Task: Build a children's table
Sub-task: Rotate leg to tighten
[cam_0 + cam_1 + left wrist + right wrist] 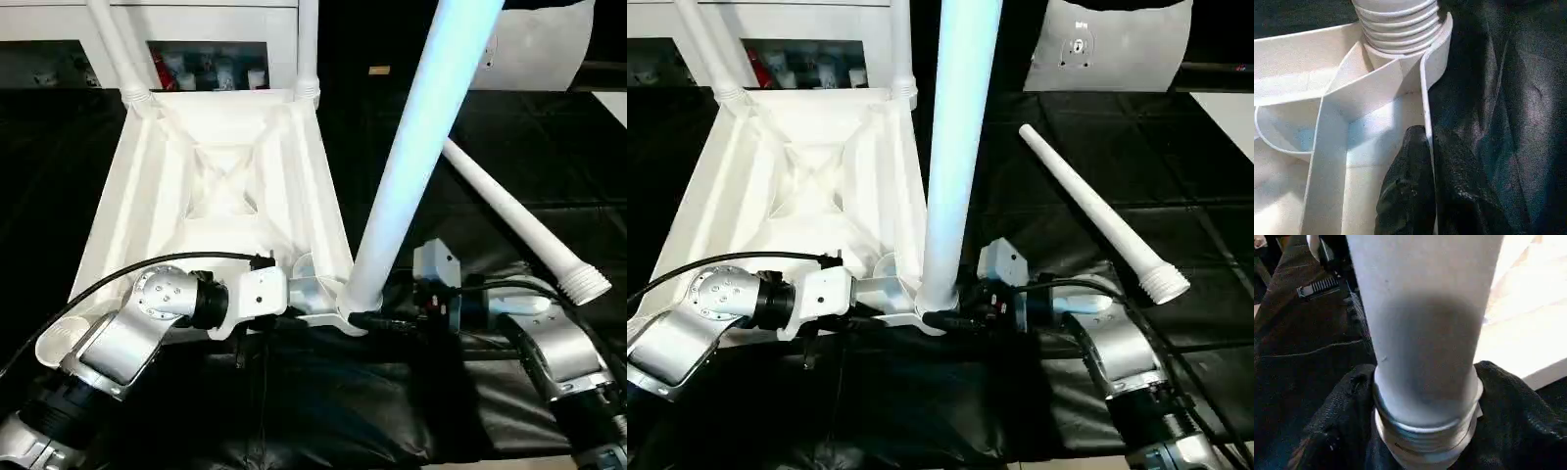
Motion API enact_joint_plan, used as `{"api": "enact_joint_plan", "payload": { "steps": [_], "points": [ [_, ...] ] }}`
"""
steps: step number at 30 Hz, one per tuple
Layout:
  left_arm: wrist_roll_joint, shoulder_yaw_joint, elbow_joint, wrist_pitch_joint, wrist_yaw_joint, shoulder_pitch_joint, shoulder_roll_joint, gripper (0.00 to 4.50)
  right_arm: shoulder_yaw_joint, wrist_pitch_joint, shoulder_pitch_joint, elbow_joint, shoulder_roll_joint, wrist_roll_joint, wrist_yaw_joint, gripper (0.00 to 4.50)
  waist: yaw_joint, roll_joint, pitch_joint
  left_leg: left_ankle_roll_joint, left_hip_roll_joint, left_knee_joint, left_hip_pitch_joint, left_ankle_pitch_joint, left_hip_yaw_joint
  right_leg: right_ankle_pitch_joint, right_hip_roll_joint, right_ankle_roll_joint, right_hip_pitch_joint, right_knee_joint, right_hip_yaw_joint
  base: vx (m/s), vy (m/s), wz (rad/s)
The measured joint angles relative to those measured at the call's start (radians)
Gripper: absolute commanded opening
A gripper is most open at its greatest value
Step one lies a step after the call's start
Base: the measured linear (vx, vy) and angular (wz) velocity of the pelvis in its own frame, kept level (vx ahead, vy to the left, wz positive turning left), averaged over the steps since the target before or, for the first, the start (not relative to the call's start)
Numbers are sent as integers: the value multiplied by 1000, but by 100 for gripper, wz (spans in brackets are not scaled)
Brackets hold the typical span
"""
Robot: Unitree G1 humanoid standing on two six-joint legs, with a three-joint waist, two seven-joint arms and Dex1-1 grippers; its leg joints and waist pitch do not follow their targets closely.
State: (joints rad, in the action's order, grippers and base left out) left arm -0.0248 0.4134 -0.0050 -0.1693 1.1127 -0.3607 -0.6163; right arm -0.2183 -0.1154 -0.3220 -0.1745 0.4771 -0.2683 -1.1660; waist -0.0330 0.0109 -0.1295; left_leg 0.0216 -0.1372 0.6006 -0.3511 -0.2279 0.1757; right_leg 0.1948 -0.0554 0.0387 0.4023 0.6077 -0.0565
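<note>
The children's table (225,186) lay upside down on a dark-covered worktop (1097,186), its X-ribbed underside facing up, so that the corner sockets opened upward to take the legs. Two legs (118,44) already stood in the far corner sockets. A third leg (955,147) rose from the near corner socket on the robot's right, its threaded collar sitting at the socket's mouth and apparently not wound fully home, since several thread rings showed above the rim in the left wrist view. The fourth leg (1097,211) lay loose on the worktop to the right, well apart from the tabletop, threaded end toward the robot.

The left gripper (1425,191) had its jaws pressed together on the thin side wall of the tabletop, one black finger (1405,196) inside the wall and the other outside, just beside the occupied socket. That grip looked meant to keep the light plastic top from spinning or sliding while the leg was turned. The left forearm reached in low from the left, wrist bent inward toward the corner.

The right gripper (960,315) sat at the base of the upright leg, its dark fingers (1347,406) on either side of the collar; whether they pinched it or stood slightly off, the pictures did not settle. The right forearm came in low from the right, level with the socket, placed for twisting the leg.
</note>
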Motion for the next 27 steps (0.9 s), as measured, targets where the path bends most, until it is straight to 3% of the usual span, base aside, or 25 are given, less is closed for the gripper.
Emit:
{"api": "enact_joint_plan", "payload": {
  "steps": [12, 16, 18, 19, 21, 23, 27],
  "points": [
    [-11, -5, 3, 8, 19, 6, -14, 0, -3, 4, 18, 11, -10, -5, -5, 273, -1, -1, 0, 0, 0, 2, 0, 0, 0, 0, 0, 0, 0, 2, 0, 0, 0, 0],
    [-15, -26, -51, -69, -12, 39, 8, 0, 15, -50, 68, 63, -40, -18, 53, 273, 1, -3, 1, 0, 0, 1, 0, 0, 0, 1, 0, 1, -1, 1, 0, 0, 0, 0],
    [-7, -55, -112, -170, -83, 87, 45, 0, 29, -79, 114, 110, -84, 1, 146, 273, 2, -7, 2, 1, -1, 1, 1, -1, 0, 1, 0, 2, -5, 0, 0, 0, 0, 0],
    [7, -67, -136, -219, -128, 107, 73, 0, 44, -85, 137, 122, -121, 14, 209, 273, 8, -9, 4, 3, 0, 1, 3, -2, 0, 1, 0, 1, -8, 0, 0, 0, 0, 0],
    [51, -86, -181, -335, -266, 134, 169, 0, 96, -120, 167, 125, -271, 37, 419, 272, 39, -14, 3, 10, 0, 1, 10, -4, 1, 1, 0, 1, -12, -1, 0, 0, 0, 0],
    [59, -85, -199, -392, -339, 145, 228, 0, 104, -126, 157, 118, -327, 55, 539, 272, 61, -20, 0, 10, 0, 1, 11, -4, -1, 7, -2, -8, -11, -7, -4, -52, 22, -21],
    [106, -85, -225, -468, -491, 161, 348, 0, 118, -140, 116, 85, -435, 99, 723, 272, 72, -26, -5, 10, 0, -1, 10, -4, -10, 7, -2, -8, -10, -18, -13, -14, 7, -6]
  ]
}}
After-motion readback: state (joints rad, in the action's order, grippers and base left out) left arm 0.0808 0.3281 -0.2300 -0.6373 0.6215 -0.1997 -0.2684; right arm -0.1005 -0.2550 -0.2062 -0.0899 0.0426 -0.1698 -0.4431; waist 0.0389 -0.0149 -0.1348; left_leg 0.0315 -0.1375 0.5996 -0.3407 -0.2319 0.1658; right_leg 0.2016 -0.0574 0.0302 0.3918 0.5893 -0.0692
